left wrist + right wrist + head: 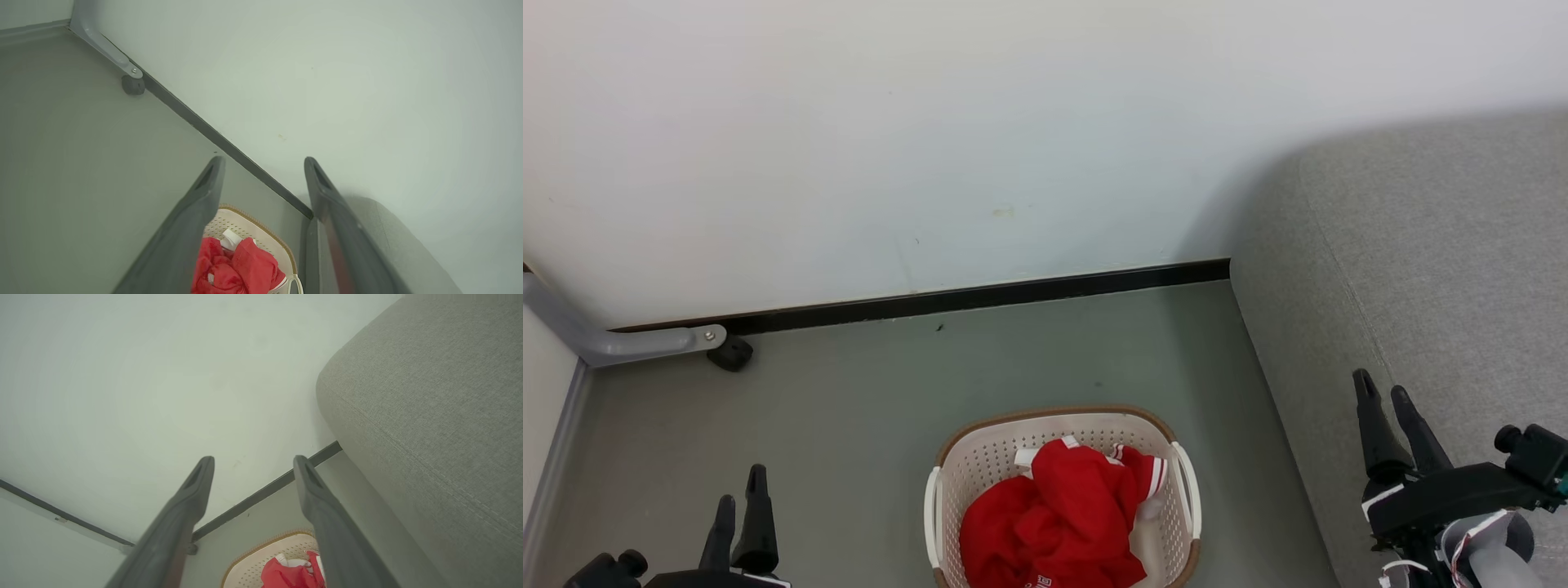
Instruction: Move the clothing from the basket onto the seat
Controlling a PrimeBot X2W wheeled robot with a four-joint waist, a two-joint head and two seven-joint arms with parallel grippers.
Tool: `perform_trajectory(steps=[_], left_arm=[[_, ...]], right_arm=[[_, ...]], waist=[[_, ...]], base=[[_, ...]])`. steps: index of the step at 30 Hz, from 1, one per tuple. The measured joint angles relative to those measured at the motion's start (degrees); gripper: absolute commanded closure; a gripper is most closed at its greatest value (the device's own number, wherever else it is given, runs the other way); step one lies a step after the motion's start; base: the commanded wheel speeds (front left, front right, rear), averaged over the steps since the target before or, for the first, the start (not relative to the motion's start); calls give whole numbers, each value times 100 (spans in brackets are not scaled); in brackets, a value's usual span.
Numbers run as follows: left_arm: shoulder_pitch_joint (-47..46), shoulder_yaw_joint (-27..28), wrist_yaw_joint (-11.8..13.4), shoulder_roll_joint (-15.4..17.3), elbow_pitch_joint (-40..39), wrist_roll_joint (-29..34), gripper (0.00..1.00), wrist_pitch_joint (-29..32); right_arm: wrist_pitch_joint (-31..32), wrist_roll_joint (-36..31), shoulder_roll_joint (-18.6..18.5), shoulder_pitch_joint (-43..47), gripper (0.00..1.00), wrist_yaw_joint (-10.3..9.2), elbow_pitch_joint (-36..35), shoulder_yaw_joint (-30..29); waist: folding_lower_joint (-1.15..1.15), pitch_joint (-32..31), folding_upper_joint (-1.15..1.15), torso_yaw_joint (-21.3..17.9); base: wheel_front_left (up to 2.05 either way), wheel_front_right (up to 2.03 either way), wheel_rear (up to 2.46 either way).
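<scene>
The red clothing (1058,523) lies crumpled inside the cream basket (947,474) with its brown rim, on the floor at the bottom centre of the head view. The grey seat (1429,278) fills the right side. My left gripper (740,488) stands open at the lower left, well left of the basket, empty. My right gripper (1387,394) stands open at the lower right, over the seat's front edge, empty. In the left wrist view the clothing (241,267) and basket (261,232) show between the open left gripper (264,164) fingers. The right wrist view shows the basket (261,555), clothing (286,575), seat (441,416) and open right gripper (253,462).
A white wall (931,139) with a black skirting strip (980,296) runs behind the basket. A grey metal leg with a black foot (731,353) stands at the far left by the wall. Grey-green floor (866,408) surrounds the basket.
</scene>
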Motion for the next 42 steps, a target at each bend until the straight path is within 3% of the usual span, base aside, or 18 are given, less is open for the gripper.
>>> perform_trajectory(steps=[12,29,42], left_arm=[[16,-79,244,27,-79,1270,0,-232],[199,-48,244,154,-32,2864,0,-591],[217,100,208,146,40,3577,0,-784]], right_arm=[[-253,-1228,-189,-123,0,-49,271,470],[-626,-2647,-302,-241,0,-83,651,845],[-805,-3349,-364,-361,0,-98,793,970]], waist=[[0,-2,0,-16],[0,-23,0,-105],[0,-4,0,-184]], base=[[0,0,0],[0,0,0],[0,0,0]])
